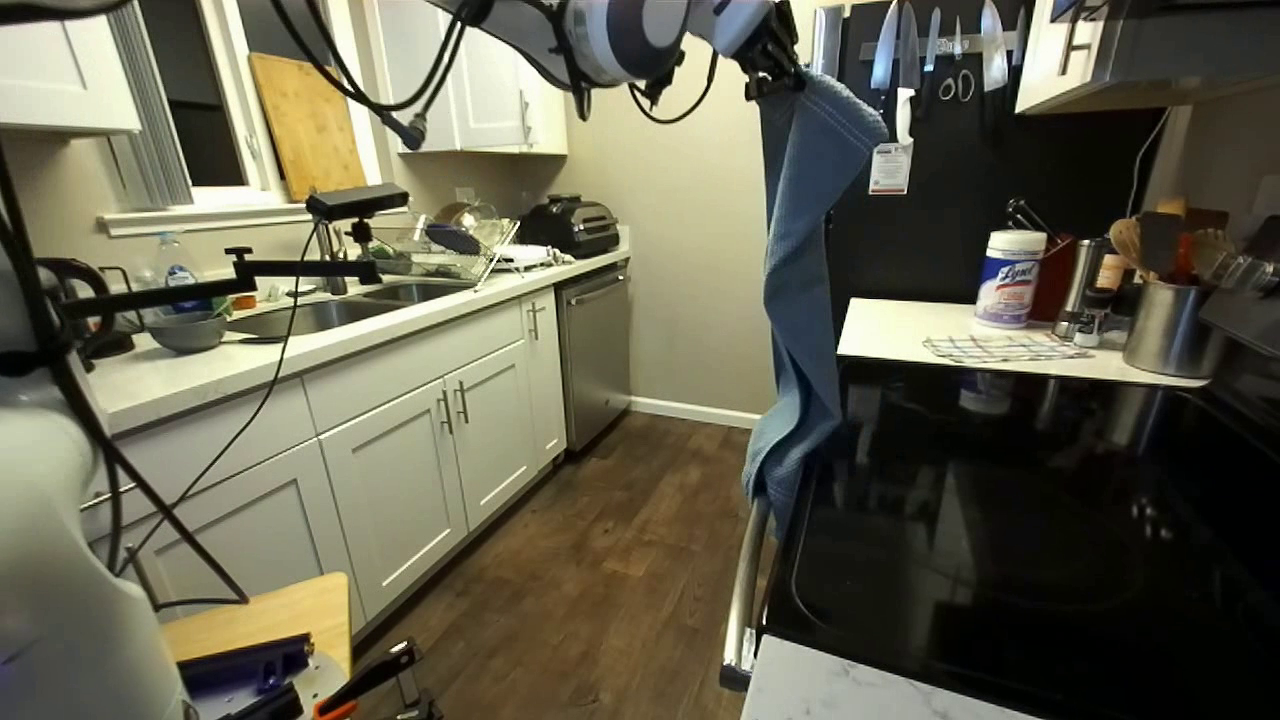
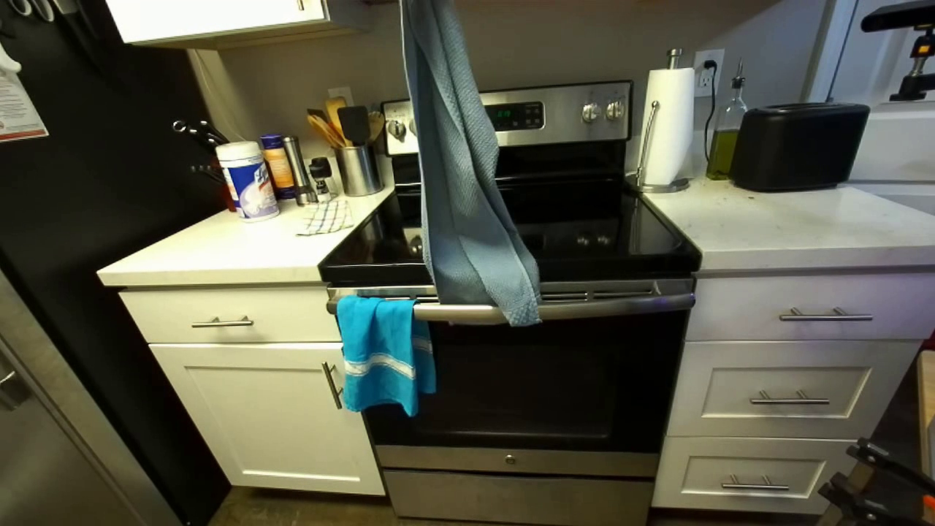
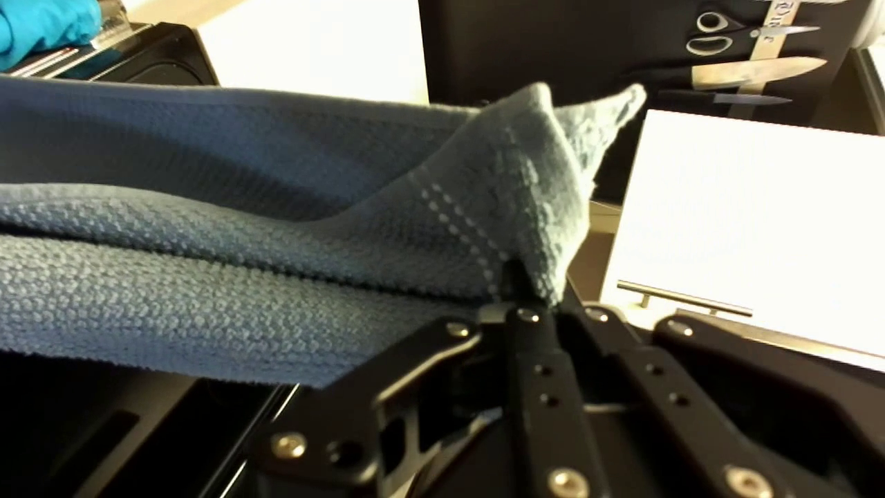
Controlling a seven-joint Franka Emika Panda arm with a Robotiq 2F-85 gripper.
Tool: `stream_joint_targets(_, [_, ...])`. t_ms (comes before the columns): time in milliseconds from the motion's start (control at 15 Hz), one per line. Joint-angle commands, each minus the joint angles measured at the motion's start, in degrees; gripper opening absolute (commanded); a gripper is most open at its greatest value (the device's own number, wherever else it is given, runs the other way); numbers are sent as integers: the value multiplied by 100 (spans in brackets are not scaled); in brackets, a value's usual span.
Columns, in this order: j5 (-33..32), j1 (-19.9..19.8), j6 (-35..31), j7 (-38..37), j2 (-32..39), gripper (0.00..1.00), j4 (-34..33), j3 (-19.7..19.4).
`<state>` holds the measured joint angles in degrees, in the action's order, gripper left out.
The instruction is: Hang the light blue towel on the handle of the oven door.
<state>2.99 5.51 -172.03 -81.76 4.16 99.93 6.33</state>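
The light blue towel, a grey-blue one, hangs long and vertical from my gripper above the oven's front edge. It also shows in an exterior view and in the wrist view. My gripper is shut on the towel's upper end near a stitched hem. The towel's lower end is at the oven door handle, which also shows in an exterior view. One lower corner overlaps the handle's front. The rest of the lower edge meets the bar; whether it passes behind is unclear.
A bright turquoise towel hangs over the handle's end. The black cooktop lies beside the hanging towel. A Lysol tub and a utensil holder stand at the back. Knives hang on the dark fridge side.
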Motion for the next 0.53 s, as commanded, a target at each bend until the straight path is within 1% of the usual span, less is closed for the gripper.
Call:
stream_joint_targets(0, [152, -57, -81, 188, -741, 1, 718, -11])
stream_joint_targets(200, [188, -36, -82, 127, -994, 1, 903, -108])
stream_joint_targets(467, [86, -45, 22, -33, -1255, 1, 914, -227])
